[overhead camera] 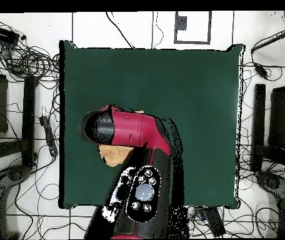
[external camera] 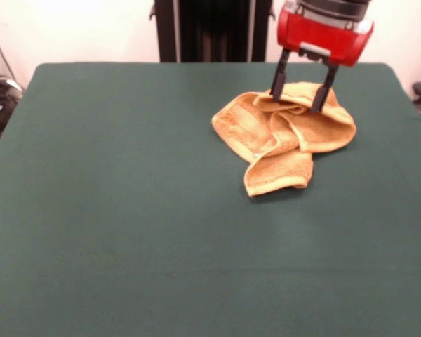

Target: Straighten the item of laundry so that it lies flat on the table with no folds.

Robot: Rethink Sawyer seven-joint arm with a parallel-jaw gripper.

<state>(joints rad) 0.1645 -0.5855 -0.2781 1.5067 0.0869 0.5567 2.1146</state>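
Observation:
The orange-tan towel (external camera: 284,133) lies crumpled in thick folds on the green table (external camera: 126,210), at the far right in the front view. My gripper (external camera: 297,100) hangs from the red wrist over the towel's far edge. Its two black fingers (external camera: 278,83) are spread apart, and their tips hang above the cloth without touching it. In the overhead view the red and black arm covers most of the towel (overhead camera: 114,154); only a small tan patch shows beside the arm, on the table (overhead camera: 195,94). The fingers are hidden there.
The black pedestal (external camera: 210,28) stands behind the table's far edge. Cables and black stands (overhead camera: 26,106) lie on the floor around the table in the overhead view. The towel sits close to the table's far edge and right side in the front view.

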